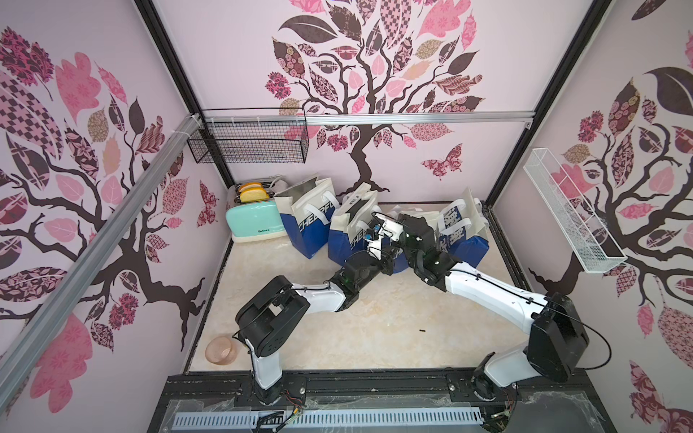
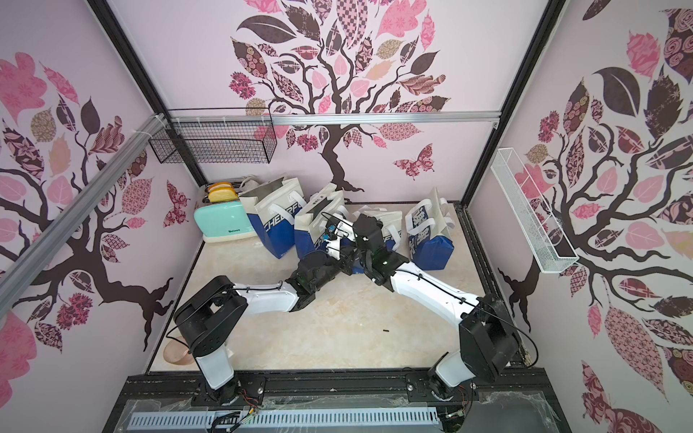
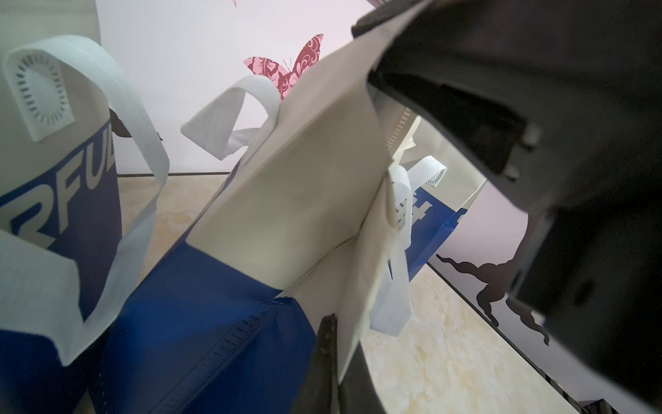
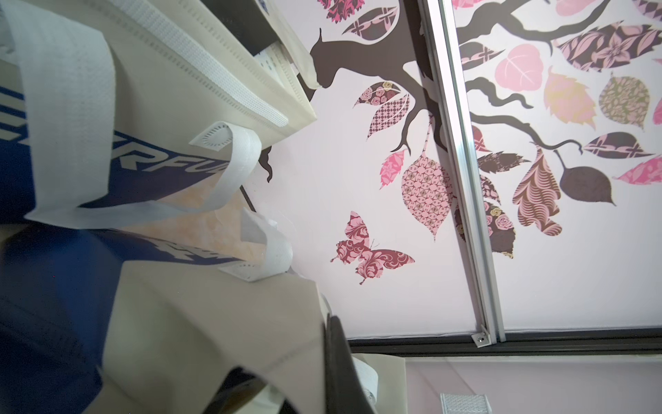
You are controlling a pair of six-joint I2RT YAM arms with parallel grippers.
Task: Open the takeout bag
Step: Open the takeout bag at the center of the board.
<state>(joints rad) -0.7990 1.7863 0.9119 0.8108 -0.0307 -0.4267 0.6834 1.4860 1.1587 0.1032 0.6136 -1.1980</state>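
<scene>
Closest in, the left gripper (image 3: pixel 340 362) is clamped shut on a cream fold of the takeout bag (image 3: pixel 286 186). It grips low on the edge of the panel facing it, with fabric pinched between the jaws and no gap showing. The right gripper (image 4: pixel 329 351) is also closed tight, nipping the cream upper part of the same bag. From the left wrist, its dark body sits above and past the left hand's pinch, at the top corner of that broad panel. The bag therefore stands directly ahead of both hands, upright, cream half up and blue half down, and neither arm is nearer than the other. It looks pressed flat, so the coming move likely depends on drawing the two pinches apart across the narrow mouth rather than along it. Whether the hands hold opposite walls cannot be told from here. Just outside the left hand stands a second bag (image 3: pixel 53 161), very near the held one. Past the right hand stands a third bag (image 1: pixel 465 232). Farthest from both hands, beyond the second bag, is a mint toaster (image 1: pixel 253 221).
</scene>
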